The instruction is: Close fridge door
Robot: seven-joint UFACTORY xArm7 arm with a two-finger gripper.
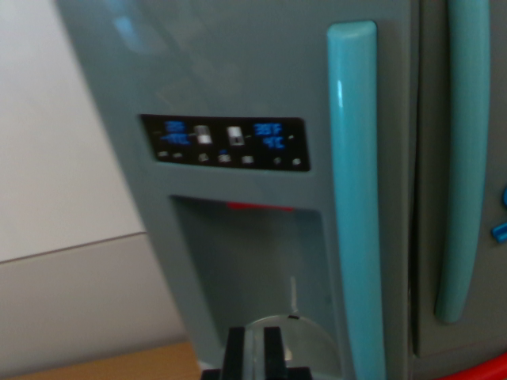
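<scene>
Grey fridge door [238,63], teal handle [355,198], black panel [226,142], tool [253,352] slightly apart, empty.

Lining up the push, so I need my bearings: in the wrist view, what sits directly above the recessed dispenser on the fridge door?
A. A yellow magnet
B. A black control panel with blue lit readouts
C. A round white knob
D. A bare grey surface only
B: a black control panel with blue lit digits runs across the grey fridge door just above the dispenser recess, left of the teal handle.
</scene>
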